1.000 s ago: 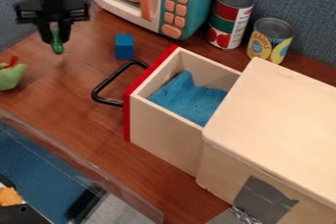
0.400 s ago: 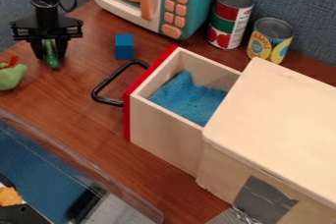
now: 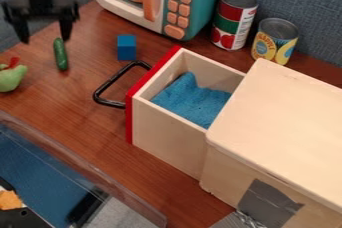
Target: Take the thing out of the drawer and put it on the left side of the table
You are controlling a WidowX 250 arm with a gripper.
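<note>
Presently, the black two-finger gripper (image 3: 45, 39) is found at the upper left of the camera view, with its fingers spread wide and nothing held between them. The task's item, a slim dark green toy cucumber (image 3: 61, 54), is seen lying on the brown wood-grained table (image 3: 80, 122), at the left side of the view and outside the drawer. Its far end is seen just below one fingertip; whether the two are touching cannot be told. To its left, near the view's edge, a light green rounded toy with a red top (image 3: 11, 77) is noted, and to its right a small blue cube (image 3: 126, 47). The pale wooden drawer (image 3: 170, 144), fitted with a red front and a black looped handle (image 3: 101, 92), is observed pulled out of its wooden cabinet (image 3: 284, 122); a rumpled blue cloth (image 3: 194, 99) is contained in it. Grey tape (image 3: 267, 204) is attached to the cabinet's near side. Behind the drawer, a teal and white toy microwave (image 3: 200, 2) with orange buttons is placed, and beside it two upright cans are recorded: one red and green (image 3: 234, 19), one yellow and blue (image 3: 274, 42). At the lower left, a clear-walled plastic bin (image 3: 73, 159) is partly seen.
</note>
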